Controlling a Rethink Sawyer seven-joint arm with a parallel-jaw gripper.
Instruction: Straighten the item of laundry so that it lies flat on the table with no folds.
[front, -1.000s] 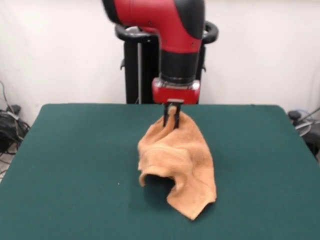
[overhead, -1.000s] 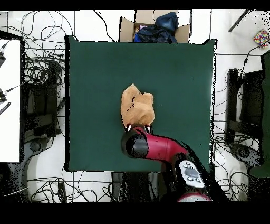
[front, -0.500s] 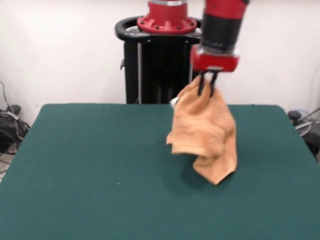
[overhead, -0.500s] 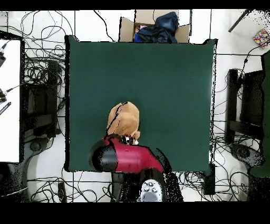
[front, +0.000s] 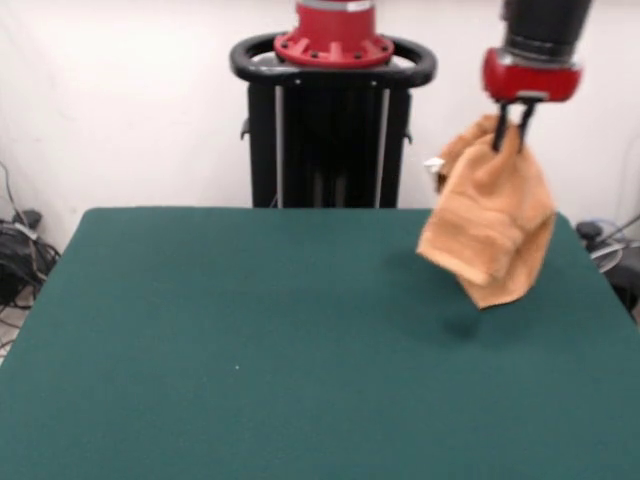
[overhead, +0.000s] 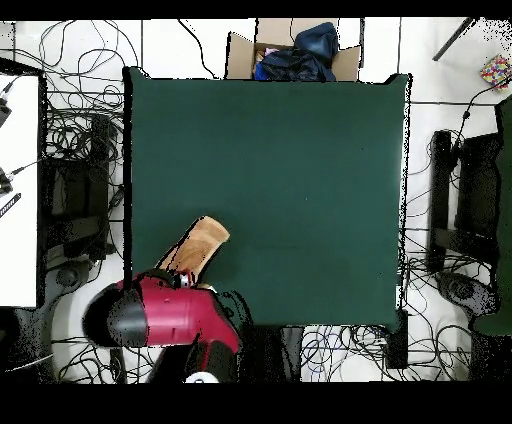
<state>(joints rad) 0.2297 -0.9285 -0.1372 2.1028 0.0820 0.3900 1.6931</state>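
Hand (front: 511, 128), the only one, pinches the top of the single orange-tan towel (front: 490, 226) and holds it bunched in the air, clear of the surface (front: 250, 340), above what seems to be its back right corner in the front view. One small white tag (front: 433, 167) shows at the towel's edge. Overhead, cables cover the floor and one cardboard box (overhead: 292, 52) sits beyond the surface.

A glossy red arm (overhead: 165, 312) with black joint sections and a red, black-topped wrist (front: 532, 72).
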